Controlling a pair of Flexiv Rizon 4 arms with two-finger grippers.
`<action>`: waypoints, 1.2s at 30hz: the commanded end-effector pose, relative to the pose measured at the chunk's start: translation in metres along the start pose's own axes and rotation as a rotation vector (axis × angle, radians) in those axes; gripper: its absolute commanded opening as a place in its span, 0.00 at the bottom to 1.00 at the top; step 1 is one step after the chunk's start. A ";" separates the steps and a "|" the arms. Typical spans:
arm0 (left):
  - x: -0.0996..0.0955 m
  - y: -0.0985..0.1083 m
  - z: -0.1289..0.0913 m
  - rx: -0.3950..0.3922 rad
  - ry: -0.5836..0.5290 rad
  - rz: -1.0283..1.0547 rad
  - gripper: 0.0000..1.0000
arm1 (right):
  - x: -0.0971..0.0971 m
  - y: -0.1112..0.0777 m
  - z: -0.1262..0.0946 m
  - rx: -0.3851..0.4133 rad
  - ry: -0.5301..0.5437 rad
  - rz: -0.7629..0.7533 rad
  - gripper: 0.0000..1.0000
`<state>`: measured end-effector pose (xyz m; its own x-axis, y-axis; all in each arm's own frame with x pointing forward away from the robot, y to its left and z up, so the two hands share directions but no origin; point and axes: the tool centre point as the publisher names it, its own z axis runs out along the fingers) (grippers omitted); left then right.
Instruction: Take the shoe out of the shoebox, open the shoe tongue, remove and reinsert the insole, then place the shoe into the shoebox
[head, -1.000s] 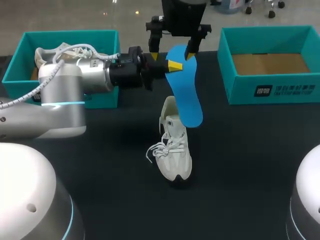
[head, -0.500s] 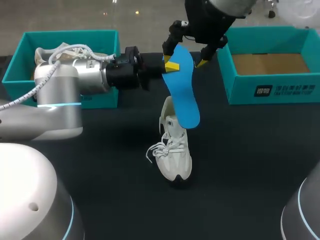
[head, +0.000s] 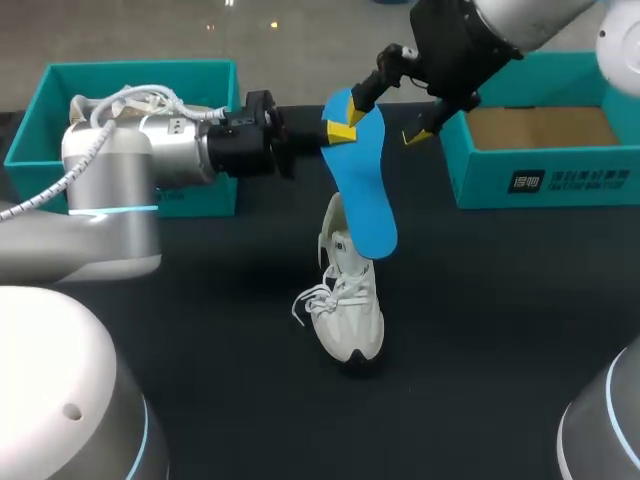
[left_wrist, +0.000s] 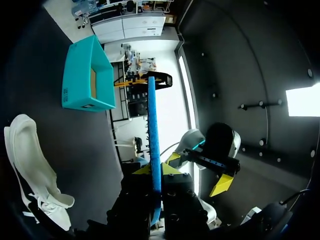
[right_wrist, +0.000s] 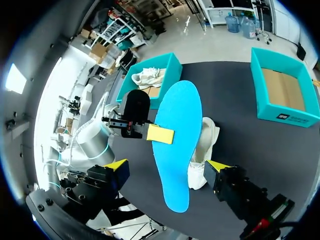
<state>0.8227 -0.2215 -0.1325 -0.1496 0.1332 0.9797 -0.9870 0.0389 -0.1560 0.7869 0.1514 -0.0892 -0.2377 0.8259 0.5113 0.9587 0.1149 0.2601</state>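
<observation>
Head view: the left gripper (head: 335, 128), reaching in from the left edge to the upper middle of the frame, is clamped on the top end of the blue insole (head: 362, 185). The insole hangs down at a slant, its lower end over the heel of the white shoe (head: 348, 300), which stands on the dark table (head: 500, 330) at the centre. The right gripper (head: 390, 115), coming in from the upper right, has its fingers spread wide on either side of the insole's top. One teal shoebox (head: 140, 75) sits upper left, the other shoebox (head: 530, 180) upper right, its cardboard floor showing.

Left wrist view: the insole (left_wrist: 151, 125) shows edge-on, pinched between this gripper's two yellow tips. The shoe (left_wrist: 30, 165) lies beside it on the table. The right gripper (left_wrist: 197, 172) stands close on the insole's other side, fingers well apart.

Right wrist view: the insole (right_wrist: 175, 145) lies between this gripper's wide-spread tips, touching neither. The left gripper's yellow tip (right_wrist: 160, 134) presses on its face. A second shoe (right_wrist: 148, 76) lies in the shoebox behind the left arm.
</observation>
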 end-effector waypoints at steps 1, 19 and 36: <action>0.003 0.002 -0.001 0.009 -0.007 0.000 0.00 | -0.002 -0.001 0.001 -0.002 0.035 0.000 1.00; 0.006 0.006 -0.009 0.002 0.014 0.004 0.00 | -0.044 0.000 -0.006 -0.141 0.514 0.117 1.00; 0.014 0.004 -0.014 -0.025 0.034 0.030 0.00 | -0.055 -0.002 0.009 -0.095 0.735 0.127 1.00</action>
<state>0.8176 -0.2060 -0.1222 -0.1761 0.1723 0.9692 -0.9806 0.0552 -0.1880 0.7970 0.1090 -0.1198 -0.1944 0.3314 0.9233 0.9757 -0.0321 0.2170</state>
